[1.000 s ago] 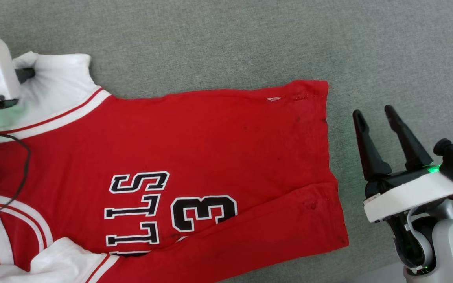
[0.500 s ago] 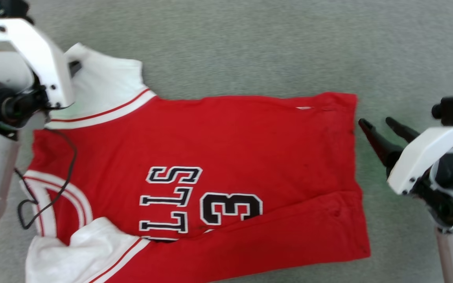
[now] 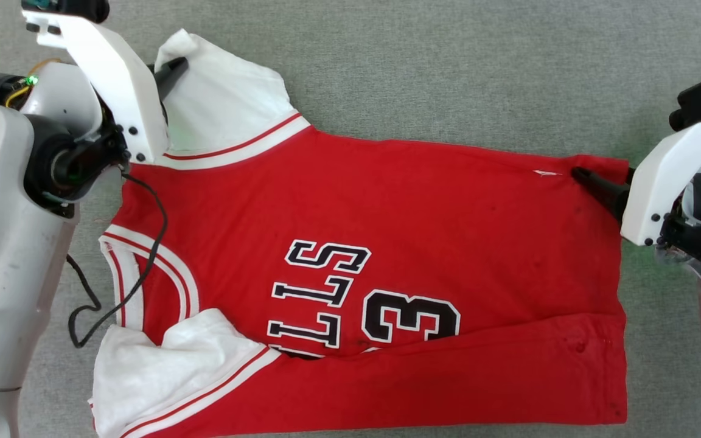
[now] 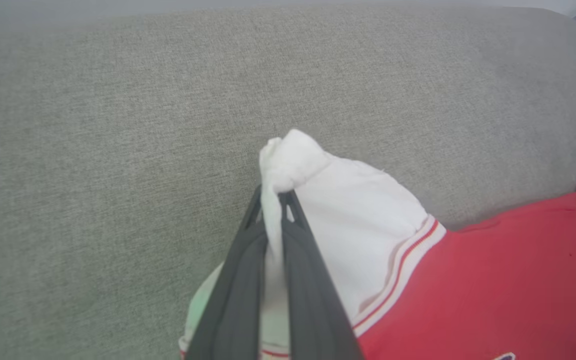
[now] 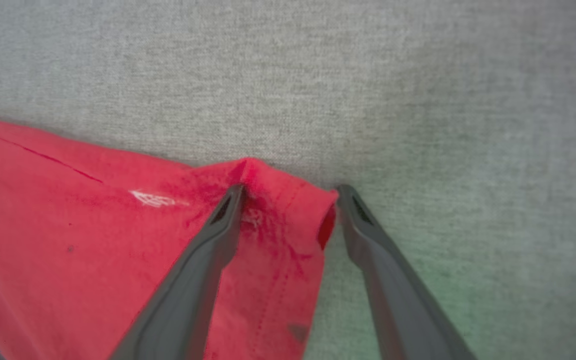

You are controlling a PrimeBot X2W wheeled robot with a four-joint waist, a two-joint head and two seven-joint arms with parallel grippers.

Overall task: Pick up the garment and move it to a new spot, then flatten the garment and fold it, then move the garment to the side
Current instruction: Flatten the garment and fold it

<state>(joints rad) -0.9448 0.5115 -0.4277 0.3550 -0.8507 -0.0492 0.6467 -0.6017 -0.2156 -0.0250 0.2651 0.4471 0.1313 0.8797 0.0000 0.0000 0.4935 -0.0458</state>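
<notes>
A red Bulls jersey T-shirt [image 3: 387, 243] lies flat on grey upholstery [image 3: 448, 61], its long axis running left to right. The left pincer [image 4: 273, 197] pinches its far white sleeve [image 3: 229, 109]; the right pincer [image 5: 291, 189], spread, straddles the far hem corner [image 5: 278, 205].

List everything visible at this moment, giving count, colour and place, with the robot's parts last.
garment: one, red with white sleeves and black lettering, spread on the grey surface, its near long edge folded over.
grey surface: one, grey woven fabric, under the garment.
cable: one, black, trailing over the garment's collar end.
left gripper: one, dark fingers, shut on the tip of the far white sleeve.
right gripper: one, dark fingers, open, astride the far hem corner.
left arm: one, pale grey, at the head view's left edge.
right arm: one, white, at the head view's right edge.
</notes>
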